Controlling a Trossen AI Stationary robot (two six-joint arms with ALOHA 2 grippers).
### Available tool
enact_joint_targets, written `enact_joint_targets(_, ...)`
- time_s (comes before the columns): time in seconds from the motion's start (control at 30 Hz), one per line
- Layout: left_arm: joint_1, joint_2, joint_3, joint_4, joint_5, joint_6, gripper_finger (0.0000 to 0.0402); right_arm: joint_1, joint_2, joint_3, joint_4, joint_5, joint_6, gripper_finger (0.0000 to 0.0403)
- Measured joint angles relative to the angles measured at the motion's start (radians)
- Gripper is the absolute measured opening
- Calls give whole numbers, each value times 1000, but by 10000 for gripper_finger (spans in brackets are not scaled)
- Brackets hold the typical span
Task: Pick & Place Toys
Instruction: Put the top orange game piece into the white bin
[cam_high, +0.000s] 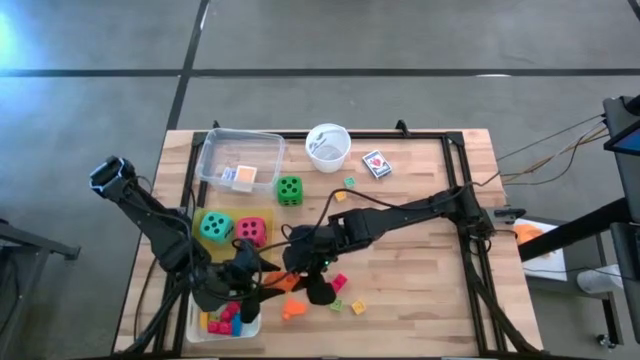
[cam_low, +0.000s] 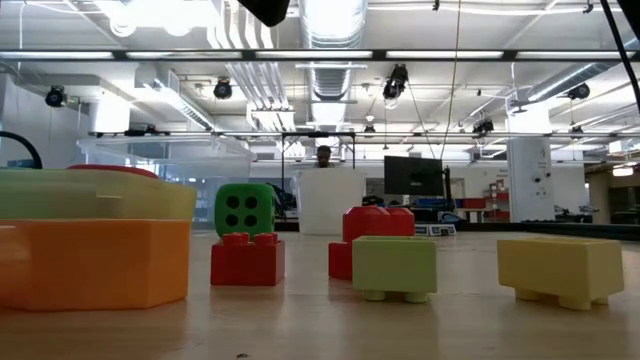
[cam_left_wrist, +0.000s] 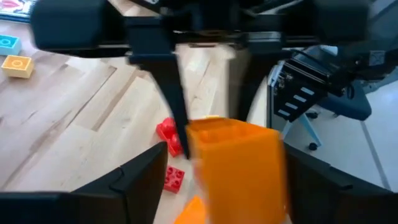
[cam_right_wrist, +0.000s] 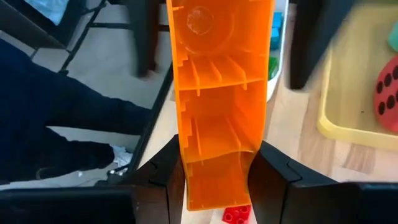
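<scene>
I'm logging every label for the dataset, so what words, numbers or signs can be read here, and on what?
No words or numbers can be read.
Card pack: a red mark and print, too small to read.
Green die: four black pips on the face shown.
Teal die and red die: dark pips.
Monitor behind: dark, nothing legible.

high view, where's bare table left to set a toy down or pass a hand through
Free: the wood between the card pack and the right arm, and the near right corner past the yellow block. Crowded: near left, where both grippers meet over the orange block, beside the white tray and yellow tray.
</scene>
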Motion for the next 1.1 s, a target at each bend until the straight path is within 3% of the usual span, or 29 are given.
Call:
enact_joint_targets(0.3,2,0,0,5,40,-27,208,6,0,12,0,48,22,121)
enact_joint_targets(0.53,6,0,0,-7,55,-112,125,6,0,12,-10,57,51,121)
enact_joint_targets(0.67,6,0,0,-4,60,-117,124,6,0,12,-6,56,70,121)
enact_joint_targets(0.73,6,0,0,0,68,-117,124,7,0,12,-5,55,84,146)
enact_joint_targets(0.9,6,-1,3,12,127,-114,124,7,0,12,-3,49,90,263)
enact_joint_targets(1.1,7,-1,8,0,328,-193,124,8,0,12,-71,47,104,353)
